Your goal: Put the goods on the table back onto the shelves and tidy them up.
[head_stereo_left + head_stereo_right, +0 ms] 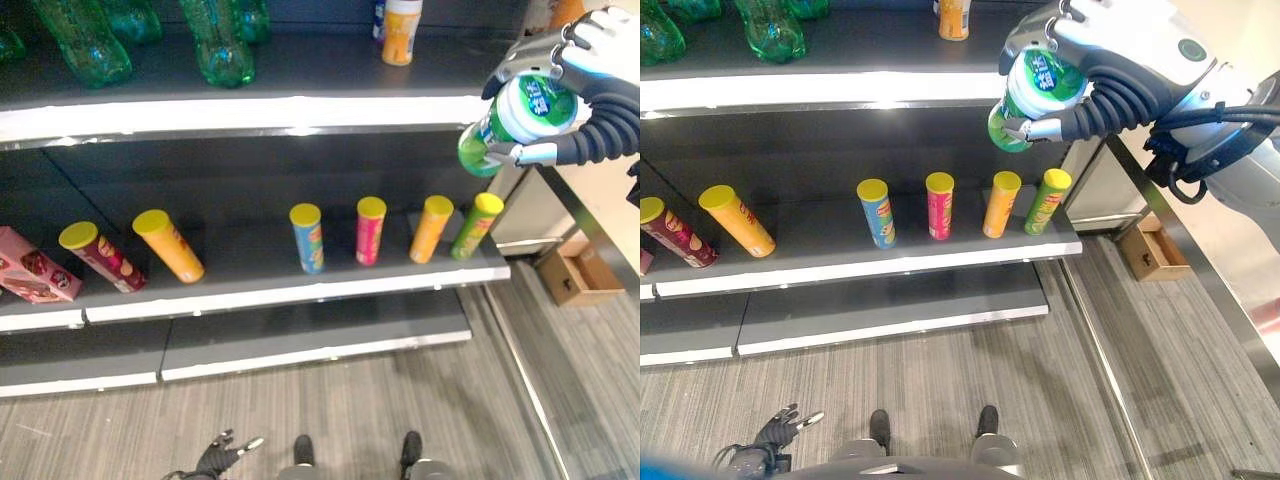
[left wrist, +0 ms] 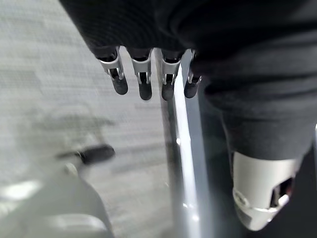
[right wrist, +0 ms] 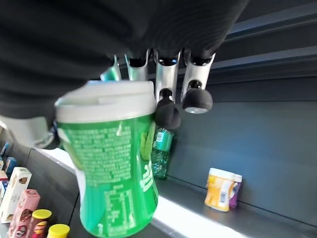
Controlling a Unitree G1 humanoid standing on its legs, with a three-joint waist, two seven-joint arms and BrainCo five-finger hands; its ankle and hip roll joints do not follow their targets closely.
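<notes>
Right hand (image 1: 1110, 60) gripping green jar (image 1: 1032, 95) at upper right of frame, holding it tilted just off top shelf (image 1: 240, 110) edge. Left hand (image 2: 143, 74) hanging low over floor, fingers relaxed, holding nothing. Risk: grip sitting near lid end, jar tilting; may slip, or strike shelf lip while going in, or knock yellow jar (image 1: 401, 30).

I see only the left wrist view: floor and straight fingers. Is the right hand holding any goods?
Observer: Yes. The right hand is curled round a green container with a white lid, raised beside the upper shelf.
Operator: What stands on that shelf?
Observer: A yellow jar, and green bottles to its left.
Operator: And the shelf below?
Observer: Six yellow-lidded tubes lean there, apart from each other.
</notes>
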